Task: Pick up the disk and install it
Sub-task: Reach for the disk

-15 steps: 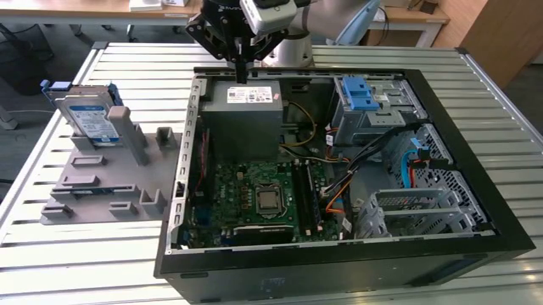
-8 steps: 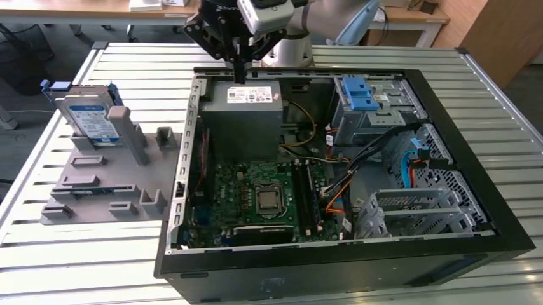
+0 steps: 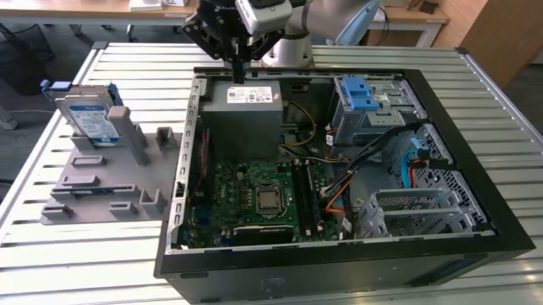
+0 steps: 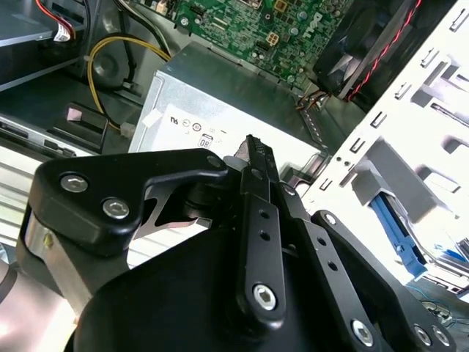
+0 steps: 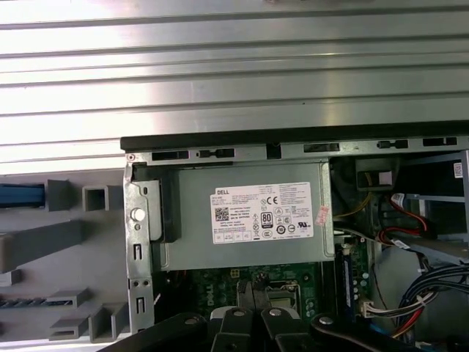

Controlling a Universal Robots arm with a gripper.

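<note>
- The black two-finger gripper (image 3: pixel 239 77) hangs with its jaws pressed together and nothing between them; both wrist views (image 4: pixel 253 144) (image 5: pixel 249 284) show the same closed pair.
- Its tip is just above the large grey metal power-supply box with a white sticker (image 3: pixel 246 124), inside the open black computer case (image 3: pixel 475 152).
- The disk (image 3: pixel 91 121), a silver rectangular drive with a white-and-blue label in a bright blue carrier, stands upright in a grey plastic holder (image 3: pixel 102 187) on the slatted metal table (image 3: pixel 76 254), beside the case on the exterior view's left and well apart from the gripper.
- A metal drive cage with blue plastic latches (image 3: pixel 373 105) sits in the case toward the exterior view's right.
</note>
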